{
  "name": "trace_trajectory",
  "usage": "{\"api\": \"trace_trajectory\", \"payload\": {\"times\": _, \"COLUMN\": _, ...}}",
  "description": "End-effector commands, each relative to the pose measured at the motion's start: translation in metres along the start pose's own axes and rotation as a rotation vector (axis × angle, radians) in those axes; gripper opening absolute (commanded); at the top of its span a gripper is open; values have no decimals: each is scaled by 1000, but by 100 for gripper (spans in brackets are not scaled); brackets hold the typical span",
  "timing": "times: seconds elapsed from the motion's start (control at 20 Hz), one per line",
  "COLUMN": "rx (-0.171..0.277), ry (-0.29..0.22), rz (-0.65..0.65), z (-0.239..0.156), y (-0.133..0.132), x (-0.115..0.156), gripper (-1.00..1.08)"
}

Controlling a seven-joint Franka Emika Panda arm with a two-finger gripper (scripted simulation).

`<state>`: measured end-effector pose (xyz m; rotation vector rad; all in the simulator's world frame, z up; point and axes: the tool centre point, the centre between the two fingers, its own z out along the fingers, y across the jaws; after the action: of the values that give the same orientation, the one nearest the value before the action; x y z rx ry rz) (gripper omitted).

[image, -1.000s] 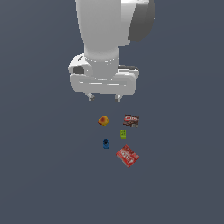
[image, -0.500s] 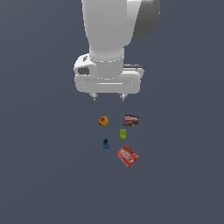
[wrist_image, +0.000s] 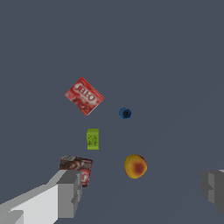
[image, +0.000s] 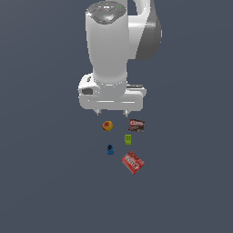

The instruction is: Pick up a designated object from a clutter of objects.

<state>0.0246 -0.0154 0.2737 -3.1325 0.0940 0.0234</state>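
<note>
We see the white arm (image: 119, 50) filling the upper middle of the exterior view, its wrist block hanging above the clutter. Below it the fingers (image: 112, 112) show as two short tips set well apart; in the wrist view the fingers (wrist_image: 140, 190) stand wide open, one grey pad (wrist_image: 69, 192) at each side, and nothing is between them.

Everything lies on a plain dark grey counter (image: 45, 182). The largest item is the red box (image: 133, 162) with a white label, lying tilted, farthest from the arm in the exterior view. Next comes the dark brown packet (image: 136, 125), just below the wrist block toward the exterior view's right; in the wrist view one pad partly covers it. The orange-red ball (image: 107, 125) sits level with the packet, toward the exterior view's left. The lime-green block (image: 128, 139) lies between the packet and the red box.

Smallest is the blue piece (image: 110, 149), standing apart from the others, between the ball and the red box, toward the exterior view's left of the green block. In the wrist view we see its dark centre (wrist_image: 125, 113).
</note>
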Motion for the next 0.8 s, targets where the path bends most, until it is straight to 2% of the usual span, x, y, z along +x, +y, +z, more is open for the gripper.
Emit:
{"api": "trace_trajectory", "payload": {"times": 0.0, "rx": -1, "ry": 1, "rz": 5, "z": 19, "y": 1, "x": 8, "gripper": 100}}
{"api": "trace_trajectory", "payload": {"times": 0.4, "rx": -3, "ry": 8, "rz": 29, "z": 101, "y": 8, "x": 32, "gripper": 100}}
{"api": "trace_trajectory", "payload": {"times": 0.75, "rx": -6, "ry": 13, "rz": 43, "z": 155, "y": 13, "x": 40, "gripper": 100}}
